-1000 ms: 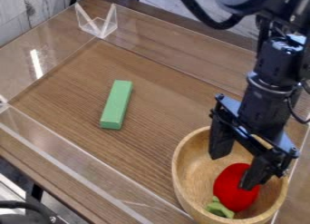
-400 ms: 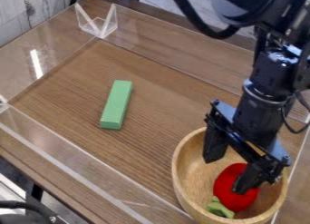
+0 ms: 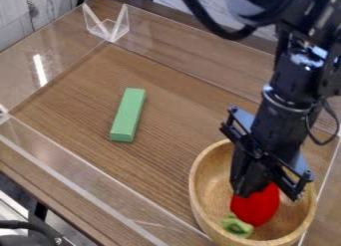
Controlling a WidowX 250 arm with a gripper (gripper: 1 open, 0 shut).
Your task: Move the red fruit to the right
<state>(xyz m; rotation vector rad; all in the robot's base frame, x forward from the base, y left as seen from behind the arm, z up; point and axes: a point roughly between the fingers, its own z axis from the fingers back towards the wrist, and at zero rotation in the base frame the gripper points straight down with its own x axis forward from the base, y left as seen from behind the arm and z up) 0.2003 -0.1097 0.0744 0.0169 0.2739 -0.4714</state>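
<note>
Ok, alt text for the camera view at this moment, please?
A black robot gripper reaches down into a wooden bowl at the lower right, shut on a small red fruit inside it. A flat green block lies apart on the wooden table, which is edged by clear walls.

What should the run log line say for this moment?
stage: grasp | claw: shut on red fruit | fruit: inside wooden bowl, not yet moved right | green block: left of bowl, apart
</note>
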